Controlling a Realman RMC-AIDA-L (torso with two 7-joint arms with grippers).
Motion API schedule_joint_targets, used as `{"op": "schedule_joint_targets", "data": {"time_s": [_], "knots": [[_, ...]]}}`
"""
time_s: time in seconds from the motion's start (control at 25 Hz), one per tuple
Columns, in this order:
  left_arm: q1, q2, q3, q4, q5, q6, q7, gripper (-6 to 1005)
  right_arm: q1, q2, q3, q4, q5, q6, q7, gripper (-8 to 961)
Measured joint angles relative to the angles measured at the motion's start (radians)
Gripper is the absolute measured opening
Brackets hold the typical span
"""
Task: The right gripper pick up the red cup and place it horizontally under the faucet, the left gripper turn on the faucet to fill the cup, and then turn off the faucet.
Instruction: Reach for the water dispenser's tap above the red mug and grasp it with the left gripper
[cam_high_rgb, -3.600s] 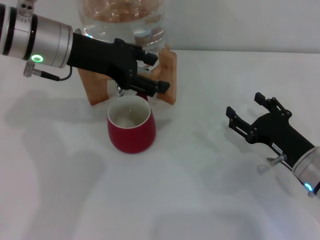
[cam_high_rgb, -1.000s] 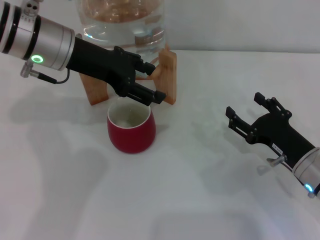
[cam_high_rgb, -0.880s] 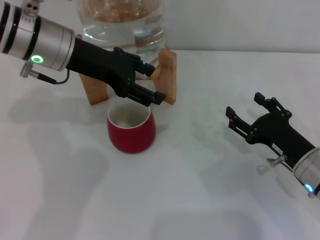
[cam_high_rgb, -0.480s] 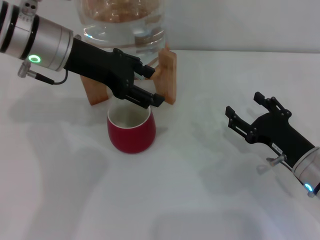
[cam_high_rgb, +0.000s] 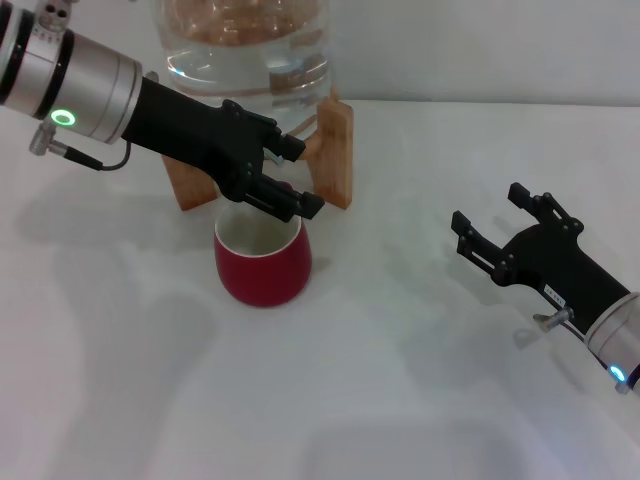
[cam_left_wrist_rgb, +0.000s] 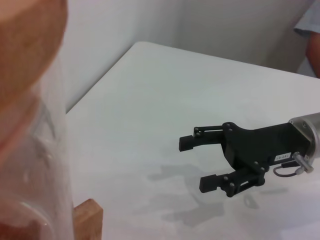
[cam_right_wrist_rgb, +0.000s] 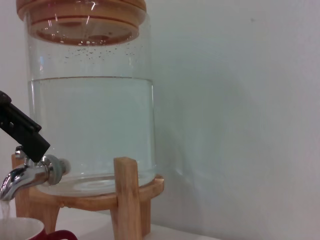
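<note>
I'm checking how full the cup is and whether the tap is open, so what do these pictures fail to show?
- Faucet lever: hidden in the head view by the left gripper; cut off in the right wrist view.
- Red cup water level: not readable in the head view; only its rim shows at the right wrist view's lower edge.
- Right gripper: idle above the table, open.

Stood at the back of the white worktop (cam_high_rgb: 400, 400): a clear jar (cam_right_wrist_rgb: 90, 125), part full of water, under a wooden lid (cam_right_wrist_rgb: 82, 20). Rested on a wooden stand (cam_right_wrist_rgb: 127, 200) with upright legs. Behind, a pale wall (cam_right_wrist_rgb: 240, 100). Seen at one edge: a person's arm (cam_left_wrist_rgb: 311, 35).
</note>
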Motion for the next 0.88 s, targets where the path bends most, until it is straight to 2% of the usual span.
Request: {"op": "schedule_joint_targets", "data": {"time_s": [0.64, 0.88], "knots": [[-0.012, 0.012, 0.000, -0.001, 0.013, 0.036, -0.002, 886, 0.002, 0.000, 0.000, -0.002, 0.002, 0.000, 0.000, 832], [-0.013, 0.013, 0.000, -0.006, -0.038, 0.030, 0.019, 886, 0.003, 0.000, 0.000, 0.000, 0.000, 0.000, 0.000, 832]]}}
